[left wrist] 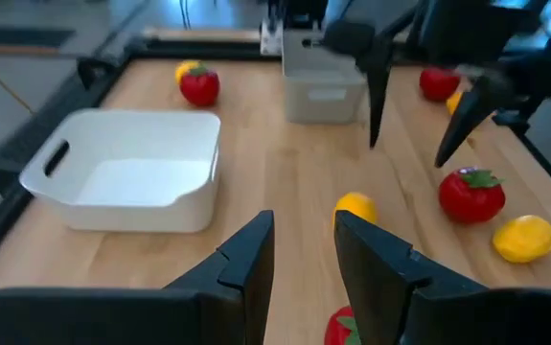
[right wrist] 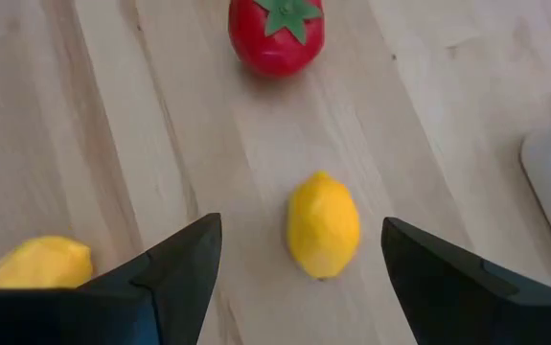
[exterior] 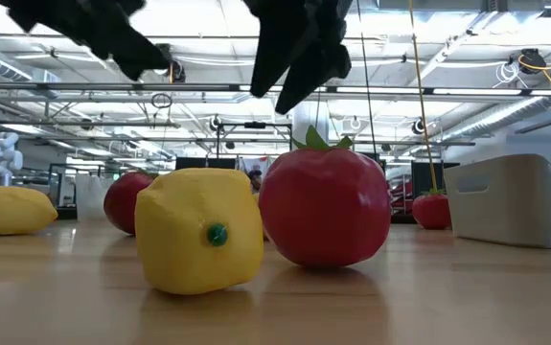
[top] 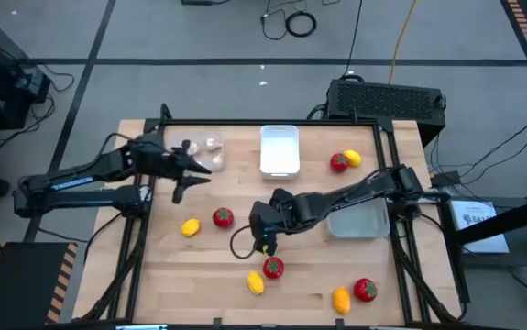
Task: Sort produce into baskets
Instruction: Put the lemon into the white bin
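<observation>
Yellow lemon [right wrist: 323, 226] sits on bare wood between my right gripper's [right wrist: 299, 264] wide-spread jaws, untouched, its long axis running away from the wrist toward a tomato [right wrist: 276, 34]. My left gripper [top: 179, 176] waits far left, jaws narrow and empty. I judge sorting barely begun: only whitish bulbs lie in the clear tray [top: 210, 148]; the white tray [top: 279, 149] and grey tray [top: 359, 223] look empty, produce scattered.

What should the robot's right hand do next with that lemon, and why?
Probably lower straight down. The right gripper hangs open above the lemon, which lies on the table centred between its fingers, not yet touched. Coming down would put a finger on either side, ready to close. The left gripper waits off to the side.
</observation>
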